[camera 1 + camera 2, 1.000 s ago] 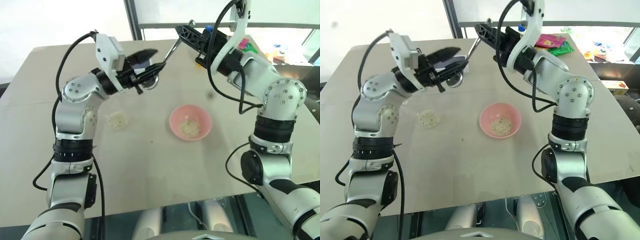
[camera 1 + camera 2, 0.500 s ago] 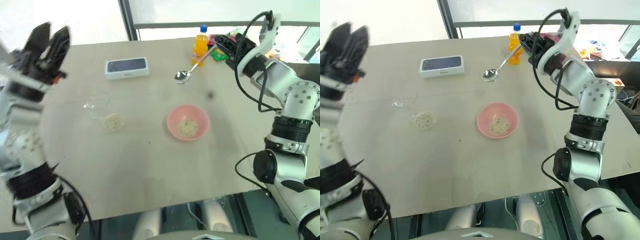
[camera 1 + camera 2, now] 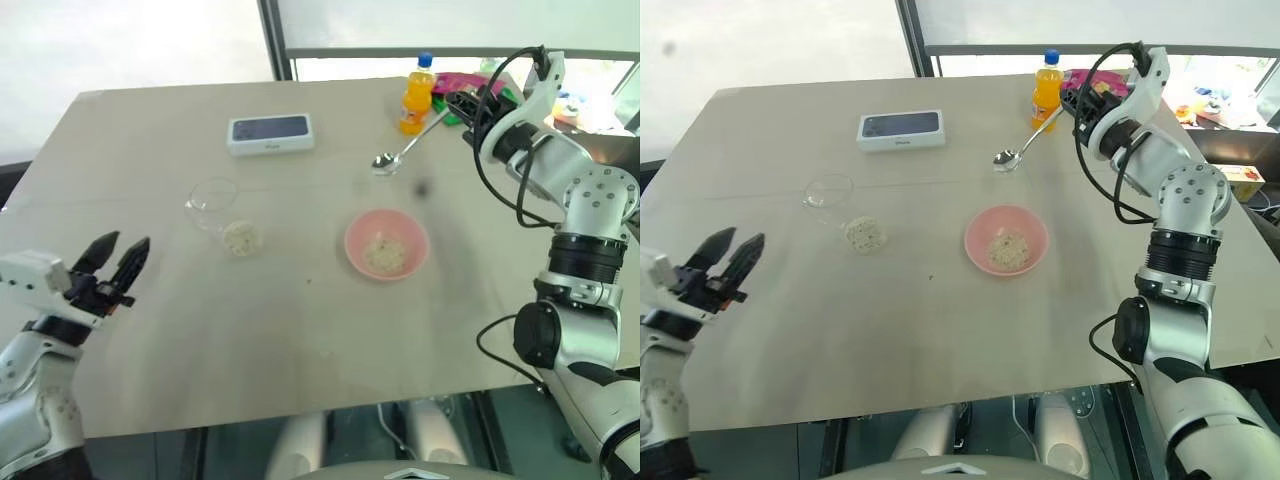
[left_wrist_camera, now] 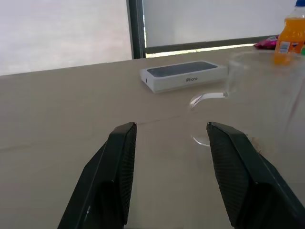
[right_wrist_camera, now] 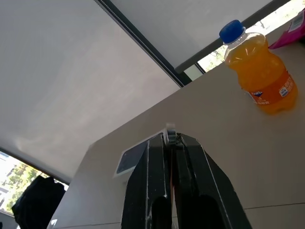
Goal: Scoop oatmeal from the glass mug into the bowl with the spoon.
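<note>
The glass mug (image 3: 212, 199) stands on the table's left half, with a small heap of oatmeal (image 3: 241, 238) inside it. More oatmeal lies in the pink bowl (image 3: 387, 243) at mid-table. My left gripper (image 3: 125, 244) hovers open and empty near the table's left front, well short of the mug (image 4: 259, 95). At the far right my right gripper (image 3: 463, 104) is shut on the handle of the spoon (image 3: 404, 151). The spoon slants down to the left, its small oval end low over the table behind the bowl.
A white phone box (image 3: 270, 133) lies at the back, left of centre. An orange drink bottle (image 3: 416, 95) stands at the back right beside the spoon, with coloured packets (image 3: 462, 84) behind it. The table's front edge (image 3: 300, 425) runs below the bowl.
The left gripper, which was up by the spoon earlier, has swung down to the left front. The right gripper moved right with the spoon.
</note>
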Robot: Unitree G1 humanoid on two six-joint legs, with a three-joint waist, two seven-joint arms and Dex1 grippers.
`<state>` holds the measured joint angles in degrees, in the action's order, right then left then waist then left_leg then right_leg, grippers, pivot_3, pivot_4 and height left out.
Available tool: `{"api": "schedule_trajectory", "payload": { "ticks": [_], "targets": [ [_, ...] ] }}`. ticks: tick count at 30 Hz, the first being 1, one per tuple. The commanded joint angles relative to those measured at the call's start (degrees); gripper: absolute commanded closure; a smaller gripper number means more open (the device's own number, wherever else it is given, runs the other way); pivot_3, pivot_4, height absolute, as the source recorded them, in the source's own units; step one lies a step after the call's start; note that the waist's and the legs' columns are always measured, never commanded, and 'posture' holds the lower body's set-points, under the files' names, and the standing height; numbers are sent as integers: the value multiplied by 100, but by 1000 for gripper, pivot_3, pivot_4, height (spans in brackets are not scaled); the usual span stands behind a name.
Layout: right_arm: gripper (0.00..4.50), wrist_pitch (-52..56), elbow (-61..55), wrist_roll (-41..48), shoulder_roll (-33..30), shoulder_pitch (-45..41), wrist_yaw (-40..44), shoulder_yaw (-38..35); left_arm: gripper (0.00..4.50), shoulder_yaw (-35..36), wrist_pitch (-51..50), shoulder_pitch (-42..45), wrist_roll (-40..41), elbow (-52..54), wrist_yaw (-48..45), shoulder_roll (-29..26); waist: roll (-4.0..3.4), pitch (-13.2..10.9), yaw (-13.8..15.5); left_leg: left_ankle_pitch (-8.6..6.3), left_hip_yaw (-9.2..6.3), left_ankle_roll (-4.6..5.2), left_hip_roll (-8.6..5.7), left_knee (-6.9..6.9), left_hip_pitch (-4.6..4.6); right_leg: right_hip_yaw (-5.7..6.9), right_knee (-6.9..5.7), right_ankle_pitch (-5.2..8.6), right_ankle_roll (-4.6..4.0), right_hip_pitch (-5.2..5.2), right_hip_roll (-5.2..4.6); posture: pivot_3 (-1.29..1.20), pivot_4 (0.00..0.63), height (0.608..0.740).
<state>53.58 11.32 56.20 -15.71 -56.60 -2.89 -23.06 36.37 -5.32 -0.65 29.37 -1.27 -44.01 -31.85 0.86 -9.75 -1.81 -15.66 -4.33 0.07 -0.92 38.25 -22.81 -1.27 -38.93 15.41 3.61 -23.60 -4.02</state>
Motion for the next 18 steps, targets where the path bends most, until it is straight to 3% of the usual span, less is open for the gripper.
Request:
{"api": "schedule_trajectory", "payload": {
  "ticks": [1, 9, 18],
  "targets": [
    [4500, -12, -441, 126, 116, -111, -68, -37, 2054, -417, 212, 422, -142, -324, -187, -177, 0, 0, -30, 0, -1, 0, 0, 0, 0, -1, 1, 0, 0, 0, 1, 0, 150, 740],
    [4500, 250, -959, 493, 287, 109, -609, -283, 2054, -955, 693, 1655, -641, -1758, 29, -314, 0, 0, -81, 1, 6, -1, 0, -3, 0, -11, 1, 0, 0, -10, 1, 0, 150, 740],
    [4500, 240, -1319, 667, 142, 443, -866, -426, 2054, -1090, 924, 1900, -702, -2101, -89, -348, 0, 0, -71, 0, 4, 0, 2, -4, -4, -10, -1, 0, 0, -14, 1, 0, 150, 740]
  ]
}}
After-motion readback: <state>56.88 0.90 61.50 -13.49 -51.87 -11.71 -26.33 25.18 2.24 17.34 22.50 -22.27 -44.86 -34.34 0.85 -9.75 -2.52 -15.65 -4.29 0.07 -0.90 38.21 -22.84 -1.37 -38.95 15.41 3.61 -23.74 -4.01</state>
